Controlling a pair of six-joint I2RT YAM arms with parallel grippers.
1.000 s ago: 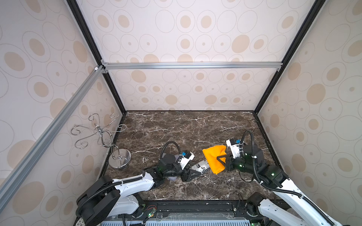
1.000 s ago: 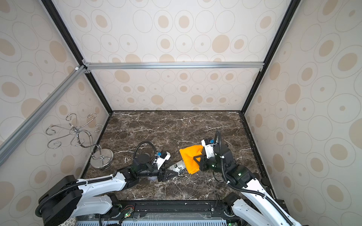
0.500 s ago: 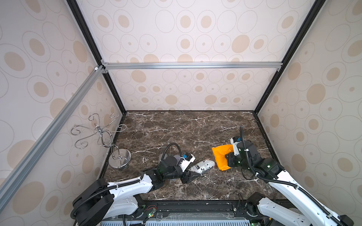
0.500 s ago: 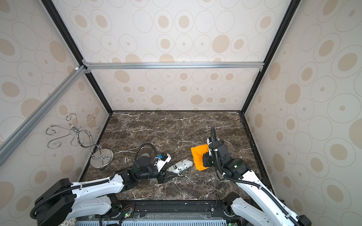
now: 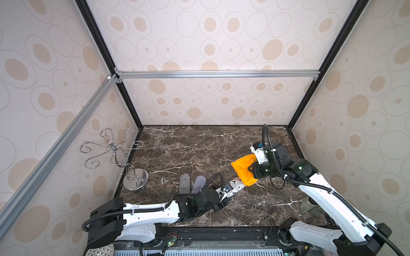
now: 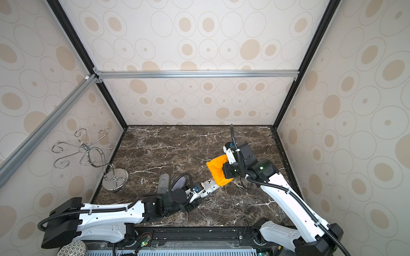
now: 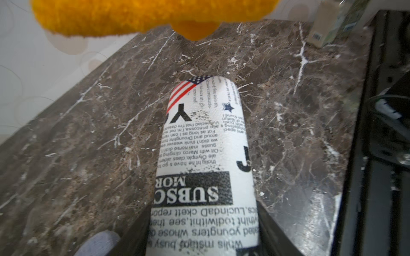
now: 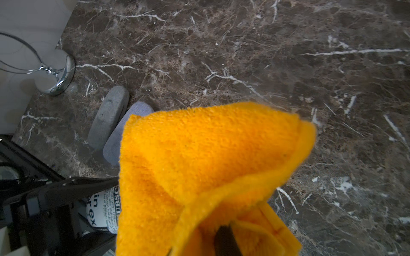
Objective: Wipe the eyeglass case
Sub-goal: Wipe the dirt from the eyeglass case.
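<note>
The eyeglass case point(image 5: 235, 188) point(image 6: 208, 187) is white with newspaper print and a flag at its far end point(image 7: 204, 155). My left gripper point(image 5: 224, 196) point(image 7: 203, 232) is shut on its near end, with a dark finger on each side, and holds it low over the marble. My right gripper point(image 5: 255, 169) point(image 8: 221, 239) is shut on a folded orange cloth point(image 5: 243, 170) point(image 6: 218, 171) point(image 8: 210, 166). In both top views the cloth's lower corner covers the case's far tip. Seen from the left wrist, the cloth point(image 7: 133, 15) hangs just beyond that tip, and I cannot tell whether they touch.
A dark grey case point(image 5: 184, 182) and a lavender one point(image 5: 199, 182) lie side by side just left of my left gripper. A chrome hook stand point(image 5: 135, 179) is at the left wall. A small carton point(image 5: 307, 202) sits at the front right, near the black front rail.
Half a second ago the right gripper had drawn the cloth off to the right of the case. It has brought the cloth back over the case's far end. The left gripper has moved right and toward the front.
</note>
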